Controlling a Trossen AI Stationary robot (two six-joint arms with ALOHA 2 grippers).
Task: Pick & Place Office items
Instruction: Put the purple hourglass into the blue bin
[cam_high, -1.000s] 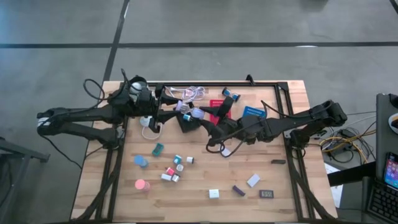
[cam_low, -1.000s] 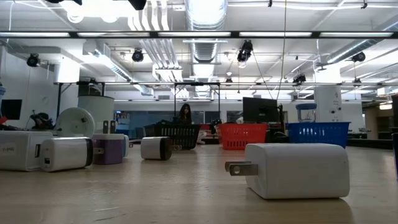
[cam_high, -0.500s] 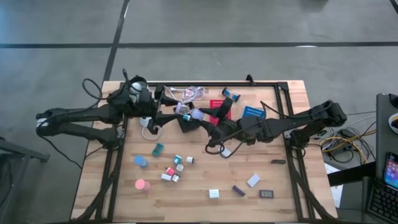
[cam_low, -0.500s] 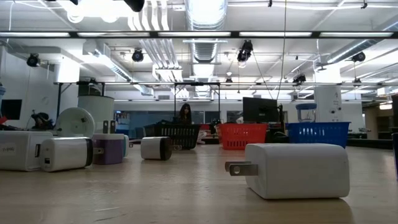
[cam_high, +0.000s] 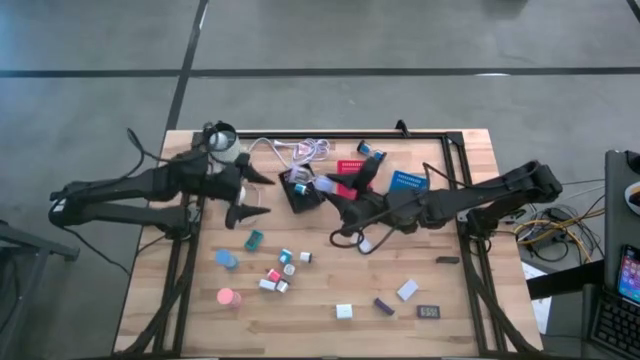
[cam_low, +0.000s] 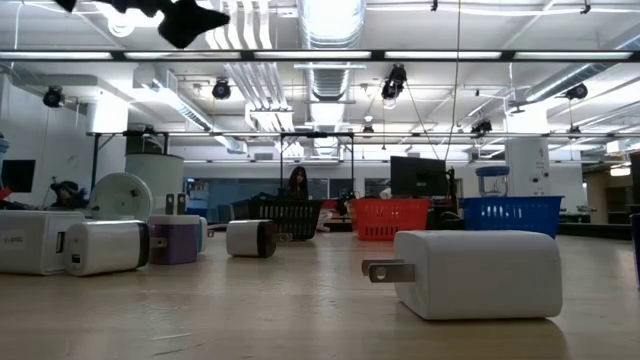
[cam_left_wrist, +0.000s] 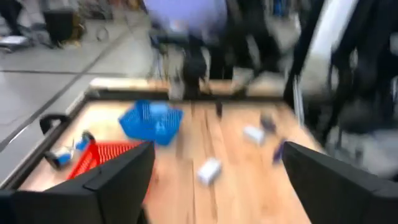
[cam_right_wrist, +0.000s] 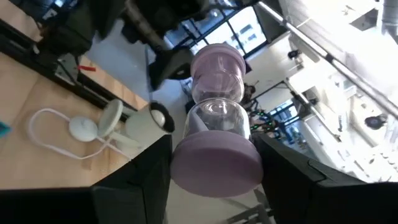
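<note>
Right claw (cam_right_wrist: 214, 180) is clamped on a lavender-capped hourglass (cam_right_wrist: 216, 134) – fingers on either side of its lower flange, clear middle section and upper flange sticking out past the tips. In the high view this claw (cam_high: 318, 184) sits over the black tray (cam_high: 303, 193), hourglass (cam_high: 322, 183) at its tip.

Left claw (cam_high: 252, 196) is spread wide, nothing between the fingers, just left of the black tray and near the white cable (cam_high: 300, 150). Wrist view agrees – both dark fingers (cam_left_wrist: 118, 177) far apart, bare desk (cam_left_wrist: 236, 199) between them.

Red tray (cam_high: 350, 170) and blue tray (cam_high: 408, 181) lie right of the black tray. Rest of the office items are scattered well in front of the black tray: teal block (cam_high: 254, 239), blue roll (cam_high: 225, 259), pink roll (cam_high: 227, 296), white block (cam_high: 407, 290), dark rectangle (cam_high: 428, 311), etc.

Risks, as I judge them:
- Hourglass is round and gripped near one end, so it could pivot or slip if the arm swings fast.
- Let go too high or off-centre and it may bounce off the tray rim and roll away.
- The 2 arms are close at the black tray; the left could clip the right, or snag the cable loop.

Writing: none readable. White block (cam_low: 475, 273) nearest the low cam shows a plain face; faint mark on the far-left block (cam_low: 28, 240) is too small to read.
</note>
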